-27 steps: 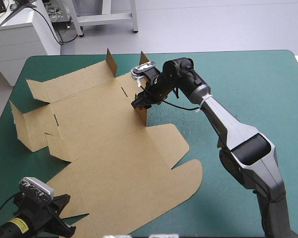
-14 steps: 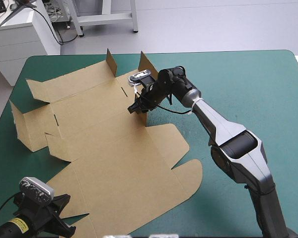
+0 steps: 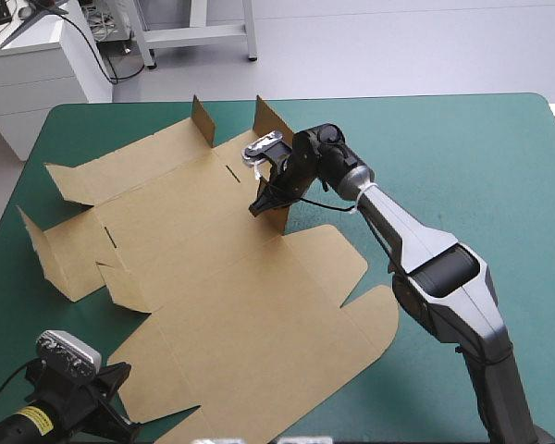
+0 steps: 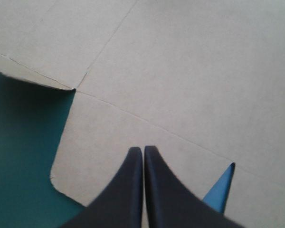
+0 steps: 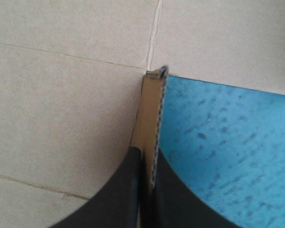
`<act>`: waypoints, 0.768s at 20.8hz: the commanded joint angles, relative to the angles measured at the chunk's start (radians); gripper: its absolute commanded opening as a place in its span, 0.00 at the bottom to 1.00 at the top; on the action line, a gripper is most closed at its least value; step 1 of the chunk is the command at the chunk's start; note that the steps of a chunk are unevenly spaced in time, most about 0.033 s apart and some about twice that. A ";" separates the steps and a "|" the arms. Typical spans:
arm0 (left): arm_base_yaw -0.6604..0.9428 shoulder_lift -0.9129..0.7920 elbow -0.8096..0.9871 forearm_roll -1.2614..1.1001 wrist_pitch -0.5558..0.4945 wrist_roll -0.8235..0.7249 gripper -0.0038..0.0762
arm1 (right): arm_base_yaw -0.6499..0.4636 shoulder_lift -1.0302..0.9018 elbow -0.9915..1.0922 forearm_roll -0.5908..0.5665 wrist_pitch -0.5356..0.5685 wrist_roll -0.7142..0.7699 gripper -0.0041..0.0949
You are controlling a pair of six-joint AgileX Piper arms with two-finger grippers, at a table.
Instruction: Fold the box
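Right end effector [image 3: 265, 205] pinches the box's [image 3: 231, 296] raised flap [image 3: 270, 128]
Left end effector [image 4: 143, 148] over the box's near corner, closed and empty

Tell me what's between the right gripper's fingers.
A raised wall of the box, seen edge-on, is pinched in the right gripper; the right wrist view shows it.

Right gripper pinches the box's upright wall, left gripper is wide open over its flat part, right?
No: the left wrist view shows the left gripper shut over the flat part of the box. The right gripper does pinch its upright wall.
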 commanded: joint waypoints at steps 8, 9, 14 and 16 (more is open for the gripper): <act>-0.004 0.010 -0.029 -0.024 -0.058 -0.001 0.04 | -0.006 -0.067 -0.044 -0.205 0.043 -0.517 0.04; -0.004 0.010 -0.029 -0.024 -0.058 -0.001 0.04 | -0.006 -0.069 -0.050 -0.176 0.051 -0.543 0.04; -0.004 0.010 -0.029 -0.024 -0.058 -0.001 0.04 | -0.006 -0.134 -0.055 0.039 0.149 -0.681 0.04; -0.004 0.010 -0.029 -0.024 -0.058 -0.001 0.04 | -0.006 -0.145 -0.055 0.087 0.149 -0.700 0.04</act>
